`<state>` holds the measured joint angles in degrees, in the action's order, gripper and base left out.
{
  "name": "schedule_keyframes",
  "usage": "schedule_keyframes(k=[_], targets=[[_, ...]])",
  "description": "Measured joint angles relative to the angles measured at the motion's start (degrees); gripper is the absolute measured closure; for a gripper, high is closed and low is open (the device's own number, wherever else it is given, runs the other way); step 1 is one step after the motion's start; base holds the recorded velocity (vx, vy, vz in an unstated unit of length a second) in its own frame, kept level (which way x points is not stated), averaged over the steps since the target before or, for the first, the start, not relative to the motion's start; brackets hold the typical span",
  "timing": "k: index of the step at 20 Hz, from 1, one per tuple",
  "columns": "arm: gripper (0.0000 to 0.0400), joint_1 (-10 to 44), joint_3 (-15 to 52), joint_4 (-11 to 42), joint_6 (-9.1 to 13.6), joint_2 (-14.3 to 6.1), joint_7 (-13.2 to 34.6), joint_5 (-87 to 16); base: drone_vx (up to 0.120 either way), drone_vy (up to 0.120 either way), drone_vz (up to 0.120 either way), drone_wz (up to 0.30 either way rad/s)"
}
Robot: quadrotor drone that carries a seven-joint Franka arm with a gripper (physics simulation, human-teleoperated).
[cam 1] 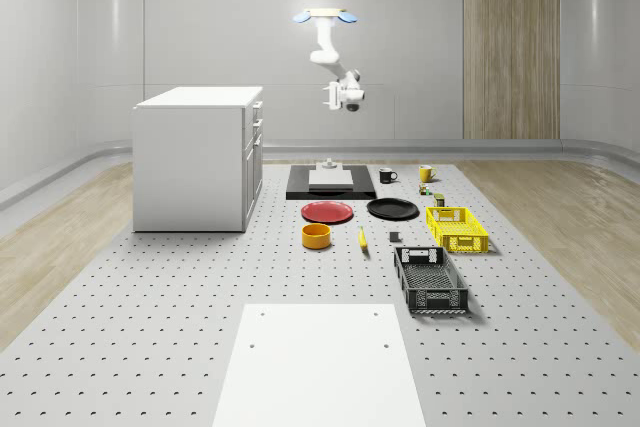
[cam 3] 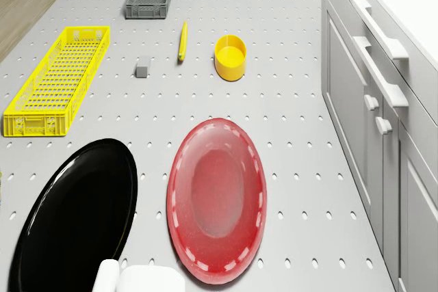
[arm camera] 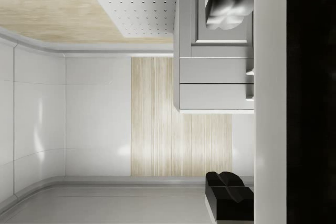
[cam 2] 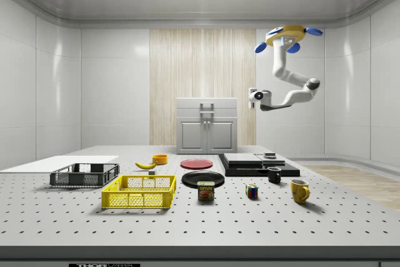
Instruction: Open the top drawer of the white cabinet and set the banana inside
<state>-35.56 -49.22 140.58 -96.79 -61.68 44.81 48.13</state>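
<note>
The white cabinet (cam 1: 200,157) stands at the whole-scene view's left, its drawers shut, with bar handles (cam 3: 383,29) on its front. The banana (cam 1: 363,239) lies on the perforated table beside a yellow bowl (cam 1: 316,236); the same banana (cam 3: 183,40) lies between that bowl and a small grey block. The drone (cam 1: 322,15) hovers high over the black platform (cam 1: 330,182). Its arm hangs down and bends toward the cabinet (cam 2: 207,125). The gripper (cam 1: 332,97) is at about cabinet-top height, well apart from the cabinet front and far above the banana (cam 2: 145,165). It holds nothing that I can see.
A red plate (cam 1: 327,211) and a black plate (cam 1: 392,209) lie below the drone. A yellow basket (cam 1: 456,228) and a grey crate (cam 1: 430,279) stand to the whole-scene view's right. Mugs (cam 1: 388,175), a can (cam 2: 205,190) and a cube (cam 2: 251,191) sit near the platform. A white mat (cam 1: 318,362) lies in front.
</note>
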Motion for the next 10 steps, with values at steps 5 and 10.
schedule_keyframes(k=[5, 10], targets=[[0.0000, -0.7, -0.2, 0.1, -0.7, -0.8, 0.5, -0.6, 0.120, -0.120, 0.000, 0.000], [0.0000, -1.4, -0.4, 0.2, -1.3, -1.5, 1.0, -1.2, 0.120, -0.120, 0.000, 0.000]])
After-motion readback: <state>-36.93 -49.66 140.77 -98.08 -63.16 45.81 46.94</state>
